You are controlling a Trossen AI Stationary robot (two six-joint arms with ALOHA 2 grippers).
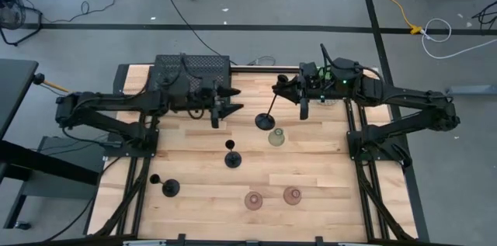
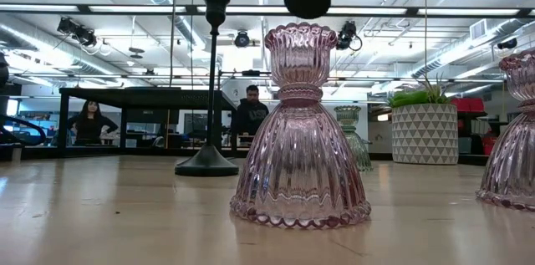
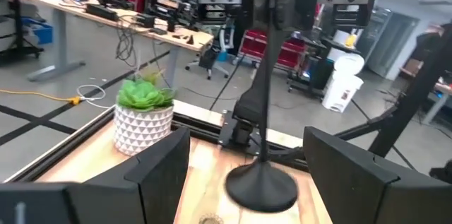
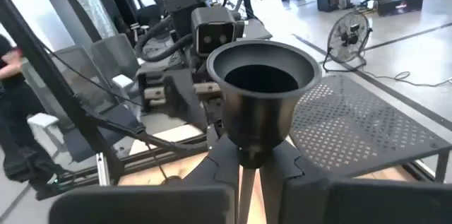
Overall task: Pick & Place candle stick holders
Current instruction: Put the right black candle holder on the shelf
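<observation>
A tall black candle stick holder (image 1: 268, 114) is pinched by the right gripper (image 1: 283, 84) near the cup at its top, at the far side of the table (image 1: 326, 176). In the right wrist view the open cup (image 4: 261, 86) is seen just in front of that claw, with the dark fingers pressed on the stem under it. The long stem is tilted: its top is held at the right claw, and its round base (image 1: 265, 121) lies lower, nearer and a bit to the left, in the air well above the table. The left gripper (image 1: 223, 105) is just beside that base on the left, with its fingers (image 3: 159, 164) spread wide, and the base (image 3: 261, 185) is seen between them in the left wrist view. So the left arm is nearer the base and the right arm is nearer the top. The other holders are left standing on the table: a pale green glass one (image 1: 276, 137) just near the base, two black ones (image 1: 232, 157) (image 1: 169, 188) further to the near left, and two pinkish glass ones (image 1: 254, 199) (image 1: 292, 195) at the near edge.
</observation>
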